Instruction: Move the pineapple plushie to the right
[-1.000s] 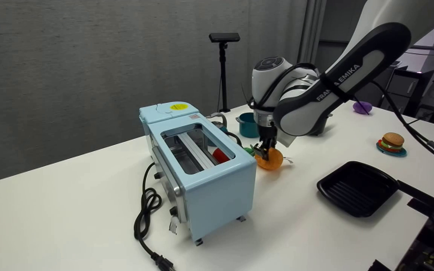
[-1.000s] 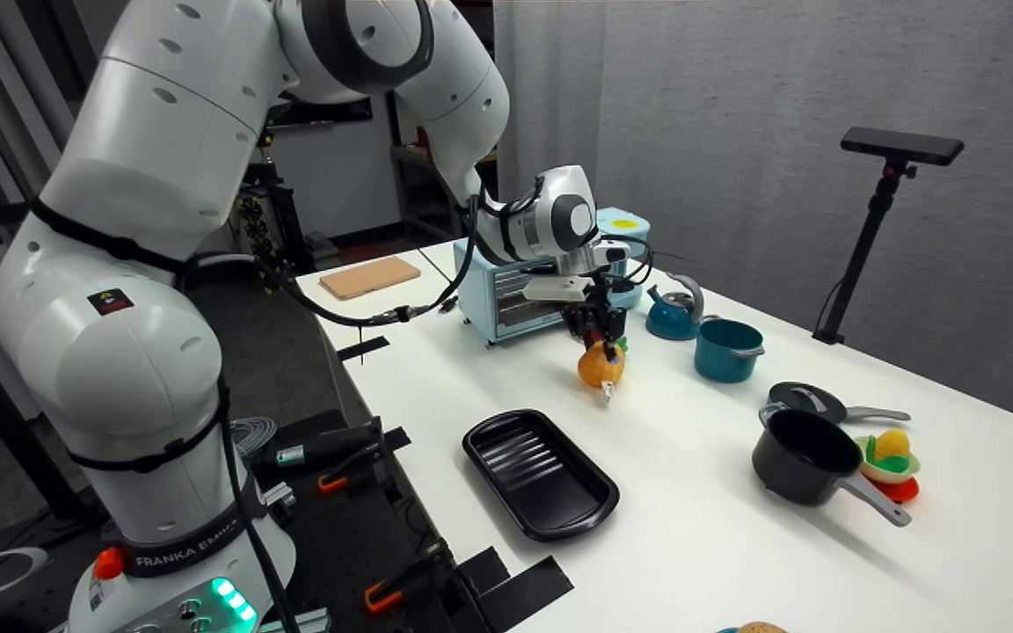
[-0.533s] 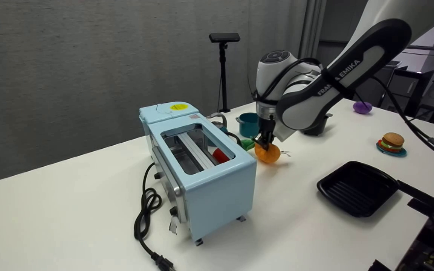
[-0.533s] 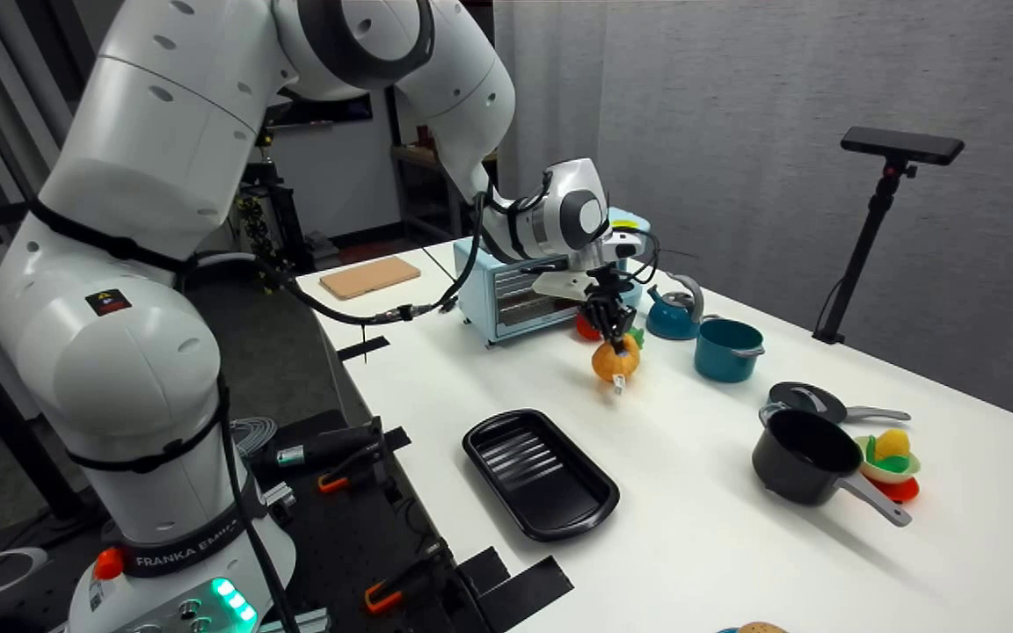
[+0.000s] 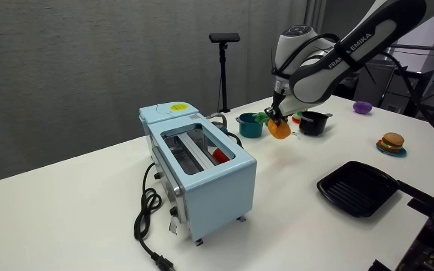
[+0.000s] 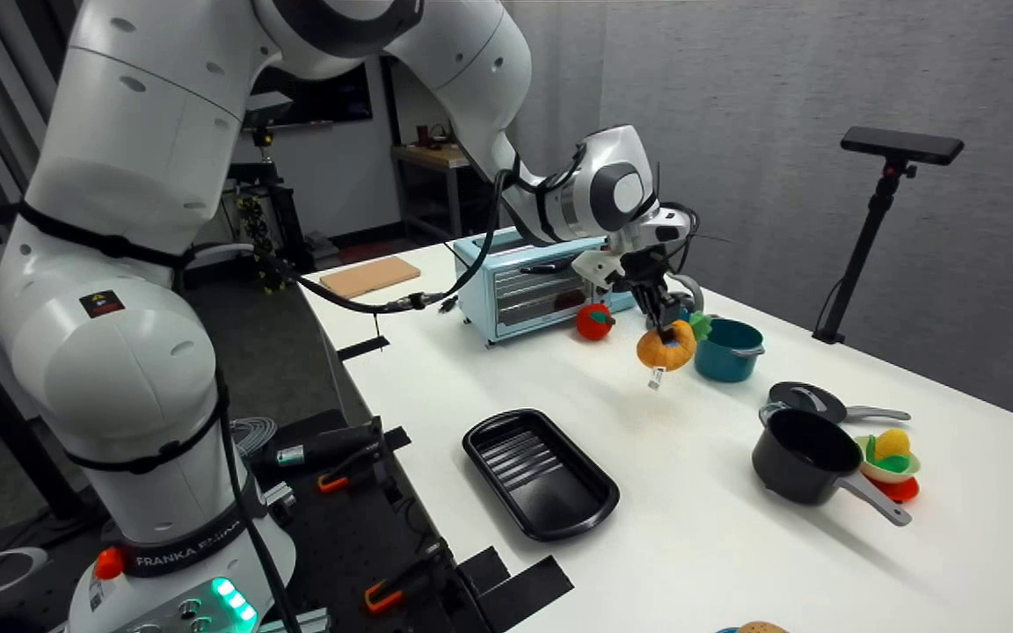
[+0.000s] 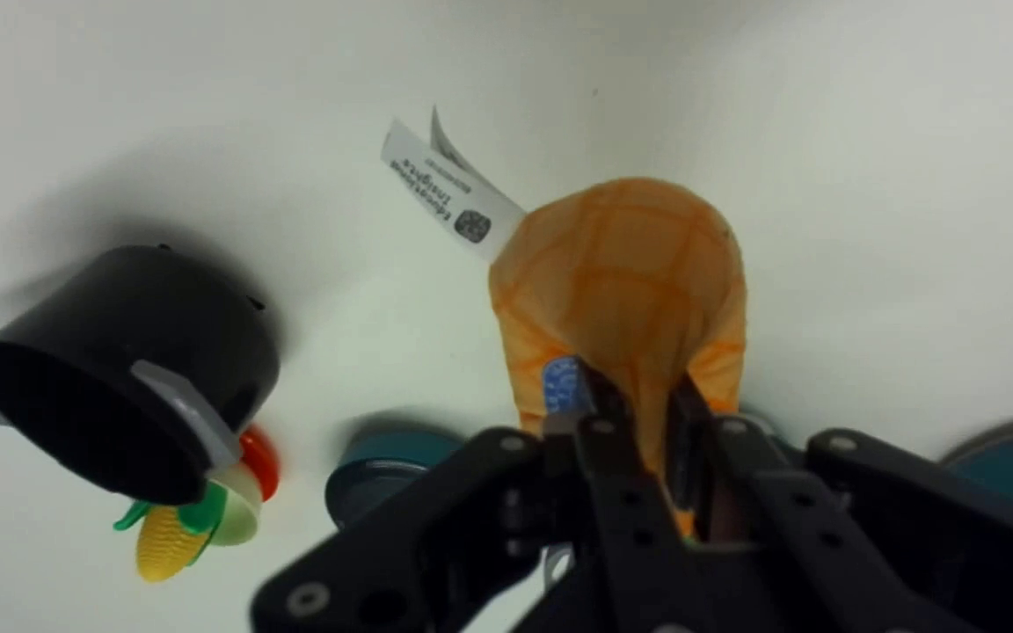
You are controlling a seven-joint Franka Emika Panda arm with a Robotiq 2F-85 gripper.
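Observation:
The pineapple plushie is a rounded orange-yellow soft toy with green leaves and a white tag. It shows in both exterior views (image 5: 279, 130) (image 6: 663, 353) and in the wrist view (image 7: 630, 255). My gripper (image 7: 634, 387) is shut on it, with the fabric pinched between the two fingers. The gripper also shows in the exterior views (image 5: 276, 117) (image 6: 666, 331). The plushie hangs above the white table (image 6: 665, 492), near the teal pot (image 6: 725, 362). Its leaf end is mostly hidden behind the fingers in the wrist view.
A light-blue toaster (image 5: 217, 203) stands on the table, with a red round toy (image 6: 594, 323) beside it. A black tray-like pan (image 6: 542, 475), a black saucepan (image 6: 801, 466), a bowl with yellow and green toys (image 6: 892, 457), a burger toy (image 5: 392, 141) and a purple toy (image 5: 362, 107) lie around.
The gripper has risen from the table with the plushie and moved away from the toaster, toward the teal pot. The red toy by the toaster is uncovered.

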